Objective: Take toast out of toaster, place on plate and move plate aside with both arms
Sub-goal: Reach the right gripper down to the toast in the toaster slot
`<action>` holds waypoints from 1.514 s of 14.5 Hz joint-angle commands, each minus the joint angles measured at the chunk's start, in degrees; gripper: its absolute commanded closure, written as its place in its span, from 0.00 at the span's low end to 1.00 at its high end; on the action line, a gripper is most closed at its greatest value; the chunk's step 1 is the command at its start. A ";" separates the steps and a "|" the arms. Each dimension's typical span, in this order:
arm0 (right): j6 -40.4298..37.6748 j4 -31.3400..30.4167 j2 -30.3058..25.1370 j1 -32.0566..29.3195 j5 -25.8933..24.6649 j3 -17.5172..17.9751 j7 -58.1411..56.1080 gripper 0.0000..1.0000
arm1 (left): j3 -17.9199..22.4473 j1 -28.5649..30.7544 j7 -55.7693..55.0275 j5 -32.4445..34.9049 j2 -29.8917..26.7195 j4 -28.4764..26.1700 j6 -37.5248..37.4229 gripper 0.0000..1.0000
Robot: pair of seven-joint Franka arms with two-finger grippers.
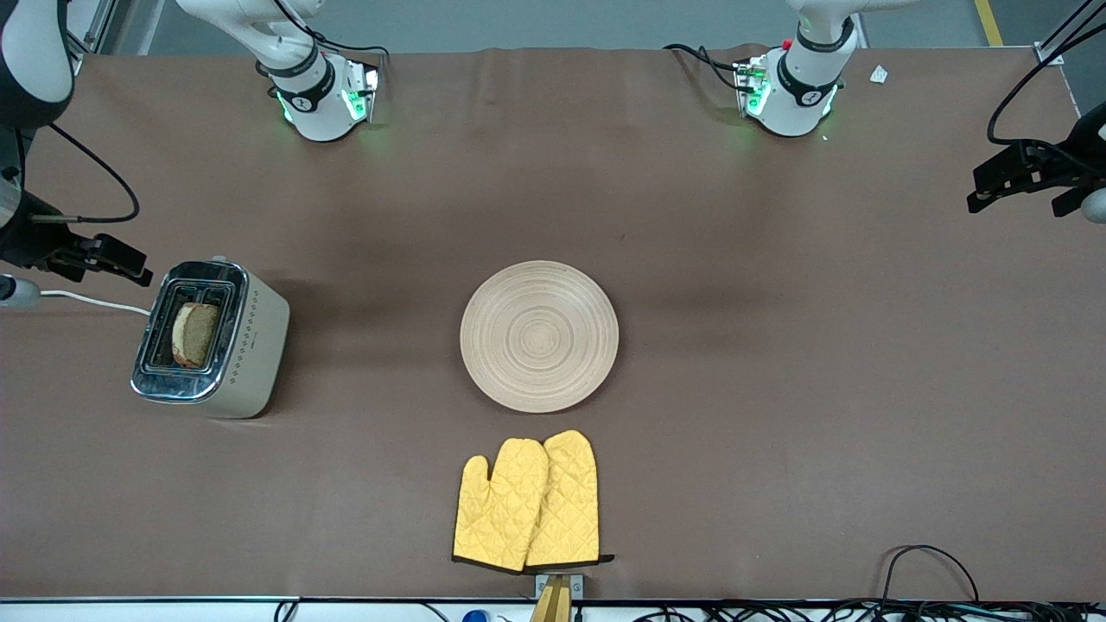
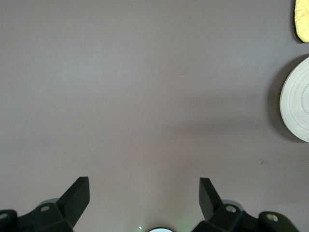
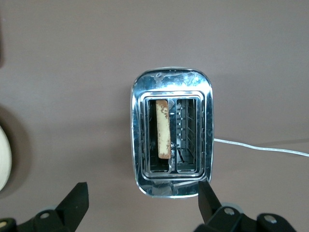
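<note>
The toast stands upright in one slot of a silver toaster at the right arm's end of the table; in the right wrist view the toast shows edge-on in the toaster. The round pale wooden plate lies bare at the table's middle, and its rim shows in the left wrist view. My right gripper hangs open above the toaster, holding nothing. My left gripper waits open over bare cloth at the left arm's end.
Two yellow oven mitts lie nearer to the front camera than the plate, one tip showing as a mitt in the left wrist view. The toaster's white cord runs off the table's end. Brown cloth covers the table.
</note>
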 commanded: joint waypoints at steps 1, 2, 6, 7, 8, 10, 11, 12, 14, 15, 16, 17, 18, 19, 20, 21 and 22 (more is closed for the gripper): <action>9.27 -9.16 -0.97 0.14 -0.70 -0.10 0.05 0.00 | 0.09 -0.04 0.38 1.31 0.93 1.40 -0.71 0.00; 11.57 -10.41 0.26 0.32 -0.87 -0.10 -0.04 0.00 | 0.01 0.05 0.46 1.92 0.84 1.58 -0.71 0.00; 21.49 -15.33 2.64 0.84 -2.63 -0.10 0.05 0.00 | 0.00 -0.39 0.38 2.11 0.93 2.90 -0.53 0.00; 22.04 -15.34 3.34 0.76 -2.72 -0.10 0.05 0.00 | -0.08 -0.39 0.38 2.11 0.93 2.90 -0.53 0.00; 22.22 -15.25 3.78 0.76 -2.81 -0.10 -0.04 0.00 | -0.08 -0.30 0.38 2.11 1.01 2.81 -0.53 0.00; 23.88 -15.16 5.27 0.58 -2.81 -0.10 0.05 0.00 | -0.08 -0.48 0.38 2.28 1.02 2.81 -0.53 0.00; 24.50 -15.25 5.71 0.58 -2.89 -0.10 -0.04 0.01 | -0.08 -0.57 0.38 2.28 1.02 2.81 -0.53 0.00; 24.51 -15.16 6.24 0.50 -2.81 -0.19 -0.13 0.04 | -0.08 -0.39 0.38 2.28 1.02 2.81 -0.53 0.00; 24.16 -15.25 6.33 0.49 -2.89 -0.28 -0.13 0.25 | -0.26 -0.22 0.38 2.28 0.93 2.90 -0.53 0.00; 23.98 -15.25 6.33 0.49 -2.81 -0.36 -0.30 0.35 | -0.26 -0.30 0.38 2.28 0.93 2.90 -0.62 0.00; 24.07 -15.25 6.42 0.41 -2.81 -0.37 -0.30 0.42 | -0.17 -0.13 0.38 2.28 0.84 2.81 -0.62 0.00; 24.07 -15.25 6.51 0.32 -2.81 -0.54 -0.30 0.48 | -0.08 -0.04 0.38 2.28 0.58 2.90 -0.62 0.00; 24.07 -15.25 6.68 0.41 -2.81 -0.72 -0.30 0.57 | -0.08 0.05 0.46 2.28 0.58 2.90 -0.62 0.00; 24.16 -15.25 6.69 0.32 -2.81 -0.72 -0.30 0.71 | 0.00 -0.04 0.38 2.37 0.58 2.90 -0.62 0.00; 24.16 -15.16 6.69 0.32 -2.81 -0.72 -0.30 0.83 | 0.00 -0.04 0.38 2.46 0.58 2.81 -0.62 0.00; 24.07 -15.16 6.69 0.41 -2.81 -0.80 -0.30 0.94 | 0.00 -0.04 0.38 2.46 0.49 2.90 -0.62 0.00; 23.98 -15.08 6.69 0.41 -2.81 -0.89 -0.48 0.98 | 0.00 -0.04 0.38 2.37 0.49 2.90 -0.62 0.00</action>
